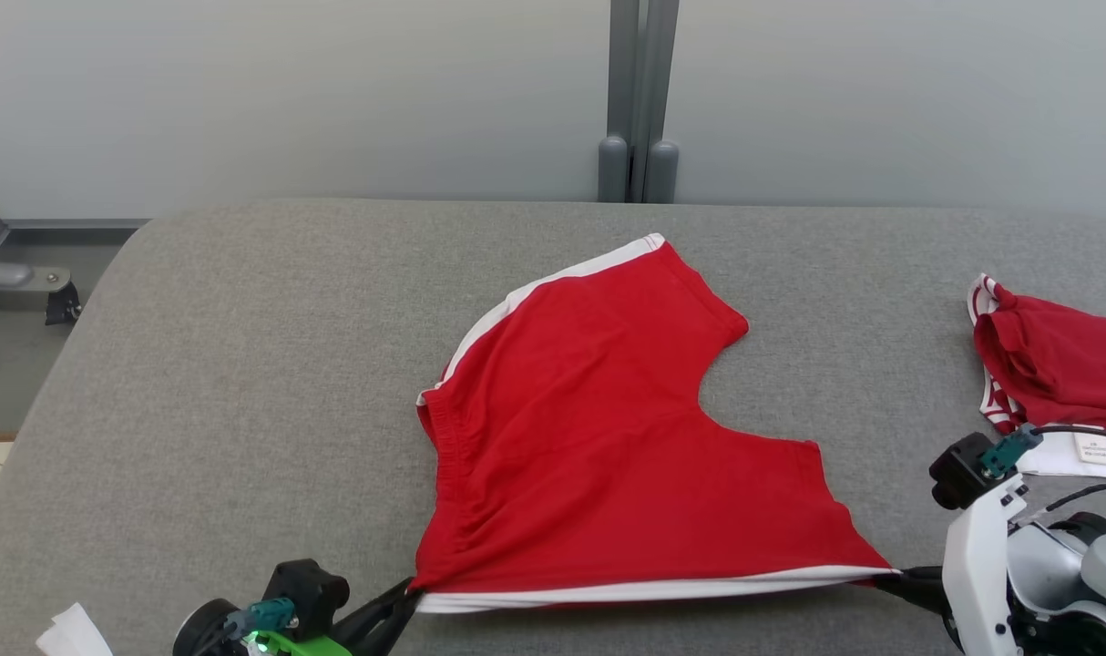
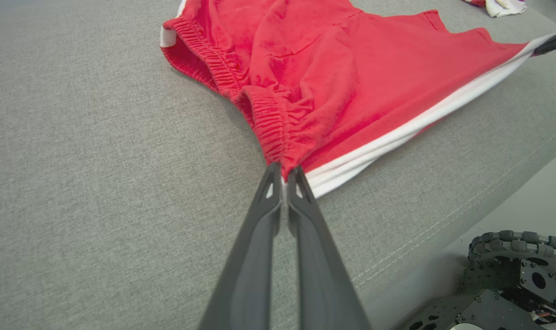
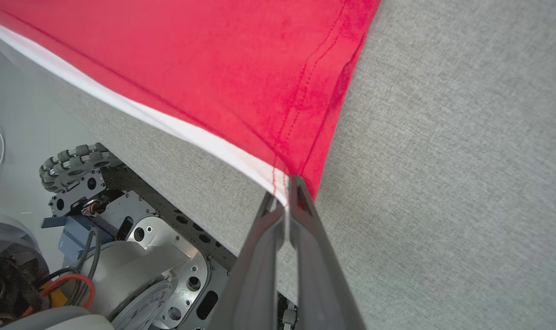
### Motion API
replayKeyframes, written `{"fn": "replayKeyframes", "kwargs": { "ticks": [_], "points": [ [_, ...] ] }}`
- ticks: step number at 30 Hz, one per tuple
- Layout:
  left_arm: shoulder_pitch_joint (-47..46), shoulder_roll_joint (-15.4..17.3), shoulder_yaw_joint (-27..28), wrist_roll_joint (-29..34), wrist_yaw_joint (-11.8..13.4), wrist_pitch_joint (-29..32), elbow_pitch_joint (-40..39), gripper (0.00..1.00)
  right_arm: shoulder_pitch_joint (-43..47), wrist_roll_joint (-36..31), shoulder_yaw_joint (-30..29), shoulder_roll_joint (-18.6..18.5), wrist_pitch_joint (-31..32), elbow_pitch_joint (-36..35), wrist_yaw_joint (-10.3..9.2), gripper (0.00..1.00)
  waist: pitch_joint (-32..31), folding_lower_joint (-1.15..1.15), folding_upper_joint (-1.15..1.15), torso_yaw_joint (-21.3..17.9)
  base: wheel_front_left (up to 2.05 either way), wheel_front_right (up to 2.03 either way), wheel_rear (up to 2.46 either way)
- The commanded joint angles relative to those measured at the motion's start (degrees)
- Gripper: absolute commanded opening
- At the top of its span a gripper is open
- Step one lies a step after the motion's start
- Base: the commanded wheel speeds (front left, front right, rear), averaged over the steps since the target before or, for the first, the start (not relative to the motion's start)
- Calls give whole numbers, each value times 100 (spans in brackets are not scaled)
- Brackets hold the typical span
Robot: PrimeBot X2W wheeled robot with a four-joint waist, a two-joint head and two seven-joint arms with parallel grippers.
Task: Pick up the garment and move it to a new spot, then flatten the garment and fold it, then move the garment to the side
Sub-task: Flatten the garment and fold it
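Observation:
The garment [image 1: 599, 437] is a pair of red shorts with white side stripes, spread on the grey table, one leg pointing to the far side. My left gripper [image 1: 414, 590] is shut on its near-left corner at the elastic waistband [image 2: 271, 128], pinching the cloth [image 2: 285, 170]. My right gripper [image 1: 885, 576] is shut on the near-right corner of the leg hem [image 3: 285, 185]. The white-striped near edge [image 1: 653, 590] runs taut between the two grippers along the table's front.
A second red garment with white trim [image 1: 1049, 364] lies at the table's right edge, a white label beside it. The grey table [image 1: 243, 383] has bare room at left. The robot's base and wheels [image 3: 76, 160] sit below the front edge. A scrap of white paper [image 1: 75, 633] lies at lower left.

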Motion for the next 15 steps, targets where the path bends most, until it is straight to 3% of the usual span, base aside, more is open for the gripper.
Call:
{"fn": "replayKeyframes", "kwargs": {
  "ticks": [1, 7, 15],
  "points": [
    [59, 195, 59, 46, 131, 37, -124, 0, 78, 12, -135, -165, 87, -36, -24, 0, 60, 1, 0, 32, 0, 0, 0],
    [-305, 332, 281, 110, 398, 98, -621, 0, -218, -295, -739, -232, 319, -265, -25, 0, 352, 1, 0, 155, 0, 0, 0],
    [-1062, -1, 512, 123, 271, 97, -647, 0, -1090, -767, -1568, 86, 941, -238, -21, 0, 1030, 1, 0, 459, 0, 0, 0]
  ]
}}
